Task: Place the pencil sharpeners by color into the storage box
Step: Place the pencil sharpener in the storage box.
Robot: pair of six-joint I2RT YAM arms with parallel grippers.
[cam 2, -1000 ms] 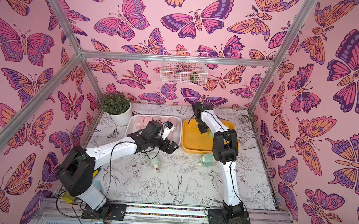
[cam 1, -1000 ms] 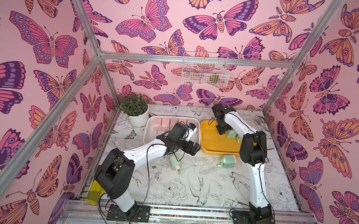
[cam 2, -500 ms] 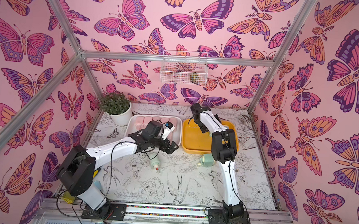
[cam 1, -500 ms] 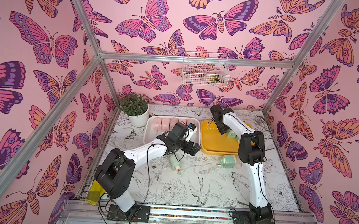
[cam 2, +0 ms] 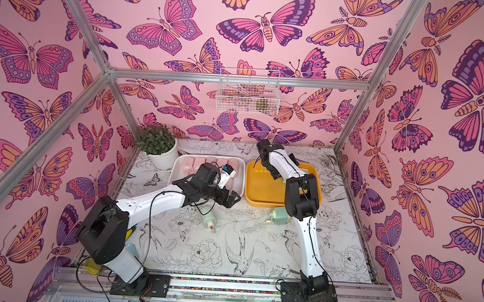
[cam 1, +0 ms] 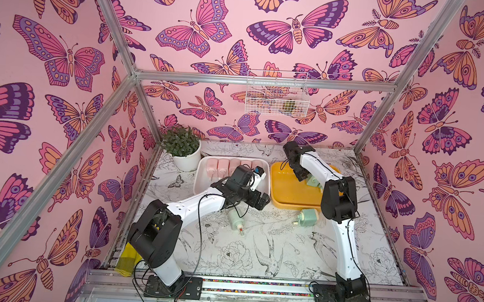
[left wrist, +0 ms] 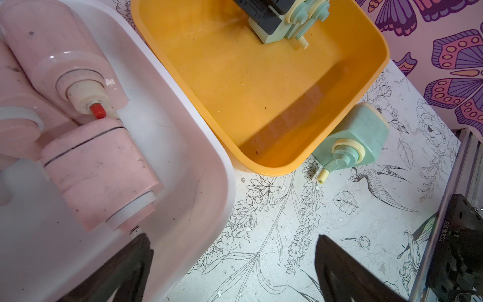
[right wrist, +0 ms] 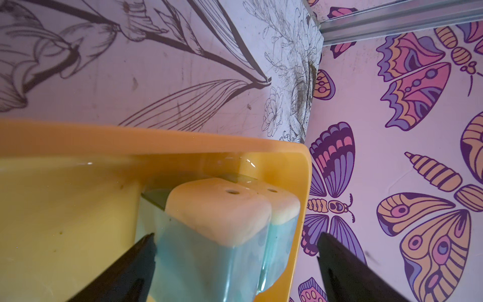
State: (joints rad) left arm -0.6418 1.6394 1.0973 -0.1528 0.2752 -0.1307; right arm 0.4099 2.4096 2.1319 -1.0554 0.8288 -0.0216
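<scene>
Two mint green sharpeners [right wrist: 217, 235] sit side by side in the yellow tray's [right wrist: 156, 141] far corner. The right hand [right wrist: 235, 236] is spread wide over them, not pinching. This looks like the release step: lift straight up so the pair isn't dragged. Two more are on the counter [cam 1: 257, 246]: green sharpener by the tray [cam 1: 309, 217] and green sharpener under the left arm [cam 1: 236, 219]. The left hand [left wrist: 231, 236] is spread and empty at the white tray's [left wrist: 209, 157] rim. Pink sharpeners [cam 1: 222, 166]: five in a row plus front pink sharpener [left wrist: 99, 170].

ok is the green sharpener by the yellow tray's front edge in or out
Out: the green sharpener lies on the table, outside the yellow tray.
</scene>
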